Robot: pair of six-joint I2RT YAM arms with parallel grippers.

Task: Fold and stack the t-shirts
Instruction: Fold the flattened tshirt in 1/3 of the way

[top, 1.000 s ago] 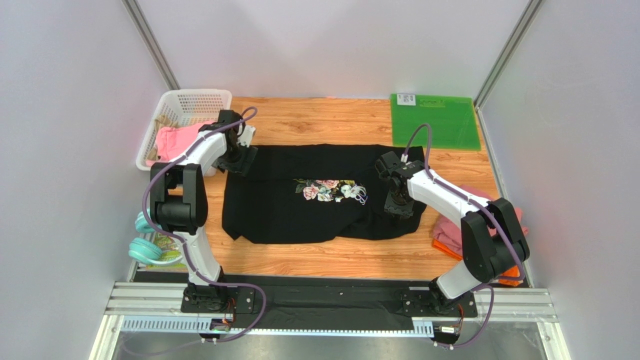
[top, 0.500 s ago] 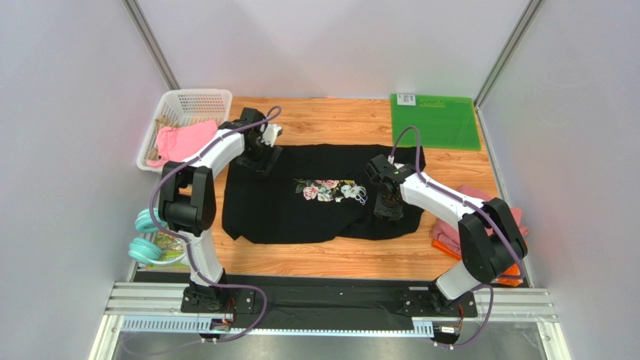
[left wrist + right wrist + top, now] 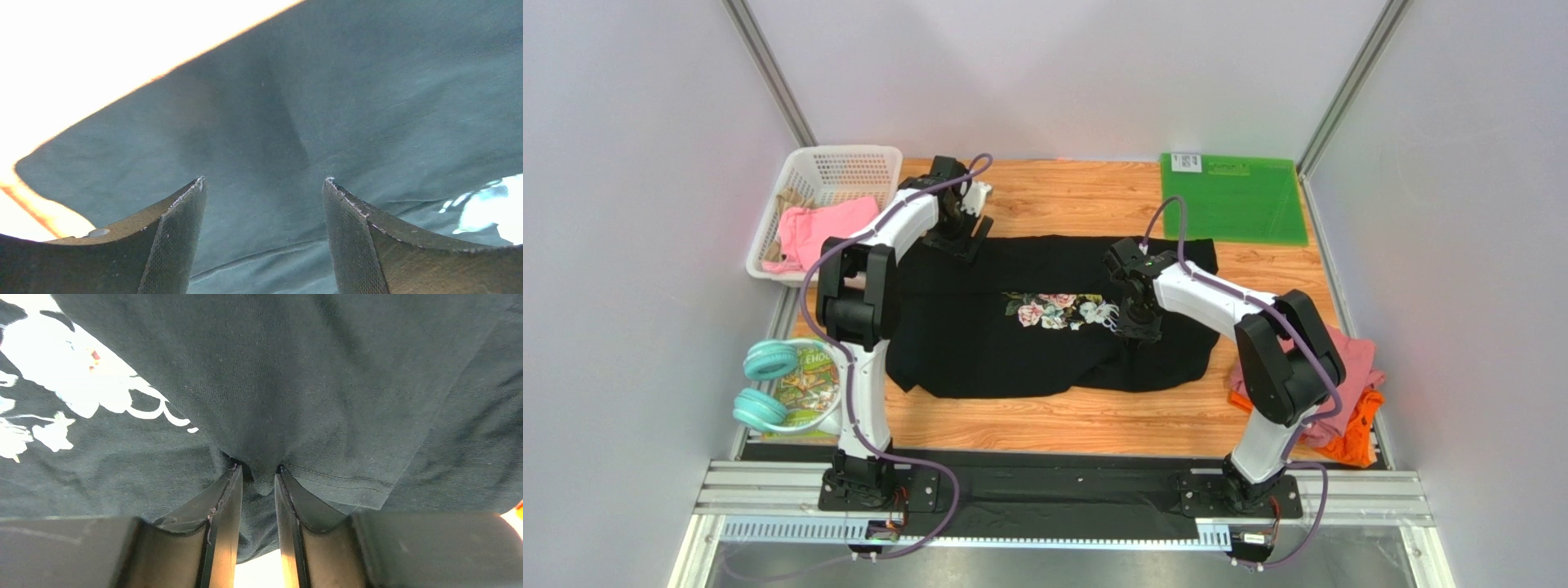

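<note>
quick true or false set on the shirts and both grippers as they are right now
1. The right gripper stands part open over the black t-shirt. True.
2. The left gripper is clamped on the black t-shirt. False: its fingers stand wide apart over the cloth.
3. The green mat lies at the table's far right corner. True.
4. The white basket is empty. False: a pink garment lies in it.
5. The teal headphones rest on the black t-shirt. False: they sit apart, to its left.
</note>
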